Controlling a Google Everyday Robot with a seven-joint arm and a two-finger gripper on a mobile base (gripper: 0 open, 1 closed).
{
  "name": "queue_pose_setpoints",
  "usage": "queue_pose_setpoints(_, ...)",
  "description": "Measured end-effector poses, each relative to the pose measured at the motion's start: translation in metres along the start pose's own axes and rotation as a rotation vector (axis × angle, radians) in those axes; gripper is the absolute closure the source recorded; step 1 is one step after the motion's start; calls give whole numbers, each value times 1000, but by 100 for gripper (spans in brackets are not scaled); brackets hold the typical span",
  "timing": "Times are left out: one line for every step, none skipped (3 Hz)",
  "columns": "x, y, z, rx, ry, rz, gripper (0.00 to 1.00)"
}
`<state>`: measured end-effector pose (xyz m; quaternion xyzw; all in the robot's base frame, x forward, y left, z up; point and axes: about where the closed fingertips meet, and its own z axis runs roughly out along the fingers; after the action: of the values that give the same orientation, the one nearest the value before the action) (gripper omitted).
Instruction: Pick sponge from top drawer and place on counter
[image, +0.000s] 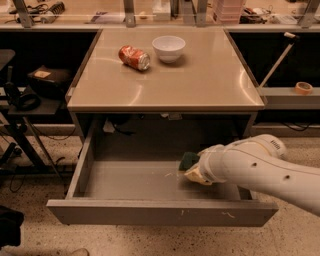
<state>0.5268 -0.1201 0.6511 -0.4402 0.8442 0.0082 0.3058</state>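
1. One two-finger gripper (196, 173), at the end of a bulky white robot arm (260, 172), is down inside the wide, shallow grey-beige metal top drawer (160, 213), which stands pulled fully open.
2. Touching the gripper's tip, on the side away from the arm, is the small sponge (189, 160) with a dark green scouring top. A yellowish patch shows just below the green.
3. The gripper is clamped on the sponge. The sponge's long axis cannot be read.
4. Above and behind the gripper, the glossy beige square counter (210, 85) overhangs the rear of the drawer, but a lift can rise straight up out of the open drawer.
5. Far beyond the gripper, a crushed red soda can (134, 57) and a white bowl (168, 48) occupy the counter's back; its near half is bare, offering room for the placement.
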Motion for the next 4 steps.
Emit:
queue_pose_setpoints(-30,-21,-92,123,-12,15,100)
queue_pose_setpoints(-98,-51,-198,268,-73,-28,100)
queue_pose_setpoints(-120,-59,-222,298,-103,-36,100)
queue_pose_setpoints(-127,-67,-200,281,-84,-65,100)
